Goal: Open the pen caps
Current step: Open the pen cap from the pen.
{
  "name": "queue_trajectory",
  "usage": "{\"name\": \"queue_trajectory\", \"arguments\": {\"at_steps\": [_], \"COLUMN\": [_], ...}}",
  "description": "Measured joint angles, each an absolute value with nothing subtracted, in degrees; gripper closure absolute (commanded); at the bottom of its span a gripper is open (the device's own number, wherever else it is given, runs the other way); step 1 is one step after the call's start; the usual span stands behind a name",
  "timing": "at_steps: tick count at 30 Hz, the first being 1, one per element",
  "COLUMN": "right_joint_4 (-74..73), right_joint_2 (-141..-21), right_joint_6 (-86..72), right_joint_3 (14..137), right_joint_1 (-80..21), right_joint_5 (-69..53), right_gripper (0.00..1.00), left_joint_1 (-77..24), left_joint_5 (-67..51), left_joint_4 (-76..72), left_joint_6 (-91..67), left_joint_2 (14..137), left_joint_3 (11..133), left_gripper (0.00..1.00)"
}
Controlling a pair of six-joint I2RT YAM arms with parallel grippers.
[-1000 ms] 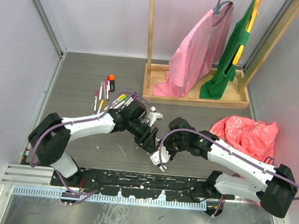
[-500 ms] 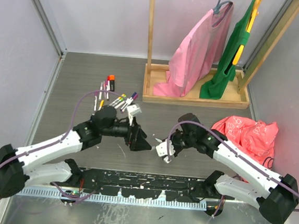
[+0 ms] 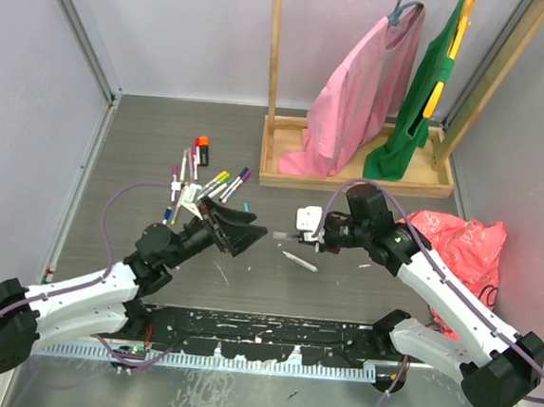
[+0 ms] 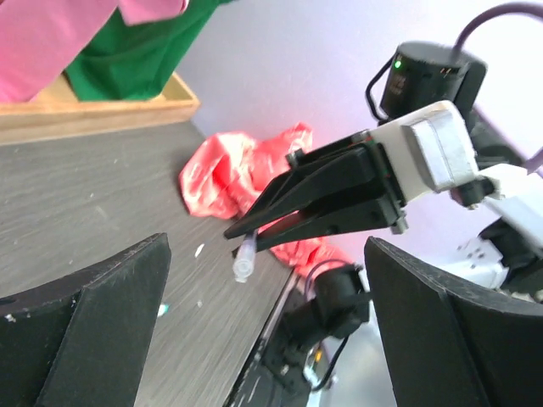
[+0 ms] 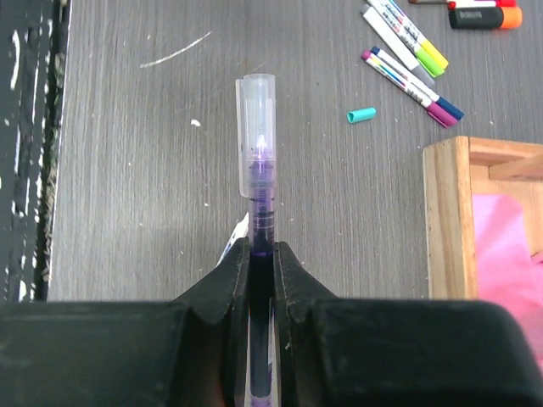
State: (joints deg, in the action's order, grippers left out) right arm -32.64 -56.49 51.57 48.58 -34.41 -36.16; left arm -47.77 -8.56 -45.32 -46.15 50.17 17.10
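My right claw [image 5: 261, 248] is clamped on a purple pen [image 5: 262, 216]. Its clear cap [image 5: 256, 127] sits on the tip, raised over the middle of the table [image 3: 143, 154]. My left claw [image 3: 243, 228] stands wide apart, facing it. A loose teal cap [image 5: 362, 114] lies near the other pens [image 3: 212, 181], clustered toward the table's far left.

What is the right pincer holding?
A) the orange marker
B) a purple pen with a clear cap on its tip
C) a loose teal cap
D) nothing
B: the right pincer is shut on the purple pen, whose clear cap sits on the tip.
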Motion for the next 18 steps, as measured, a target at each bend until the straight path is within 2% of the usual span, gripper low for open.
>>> {"name": "queue_trajectory", "arguments": {"at_steps": [5, 7, 10, 14, 18], "right_joint_4": [-29.1, -27.4, -24.7, -21.5, -19.7], "right_joint_2": [-56.8, -57.3, -58.3, -60.1, -60.5], "right_joint_6": [42.2, 38.9, 34.4, 29.5, 26.9], "right_joint_3": [48.9, 48.9, 48.9, 48.9, 48.8], "right_joint_1": [-33.1, -33.0, -33.0, -33.0, -33.0], "right_joint_5": [-36.6, -36.7, -36.7, -36.8, -36.8], "right_gripper": [0.99, 0.99, 0.99, 0.99, 0.99], "left_joint_1": [-53.6, -56.6, -59.6, -60.7, -60.8], "left_joint_5": [2.1, 6.9, 12.6, 16.6, 18.8], "left_joint_4": [-51.7, -53.0, -54.7, -58.7, -63.5], "left_joint_6": [-49.2, -49.5, -50.2, -50.9, -52.0], "left_joint_2": [52.8, 54.5, 58.7, 66.2, 71.7], "left_joint_3": [17.1, 17.1, 17.9, 19.4, 19.8], "left_gripper": [0.0, 0.03, 0.11, 0.33, 0.37]}}
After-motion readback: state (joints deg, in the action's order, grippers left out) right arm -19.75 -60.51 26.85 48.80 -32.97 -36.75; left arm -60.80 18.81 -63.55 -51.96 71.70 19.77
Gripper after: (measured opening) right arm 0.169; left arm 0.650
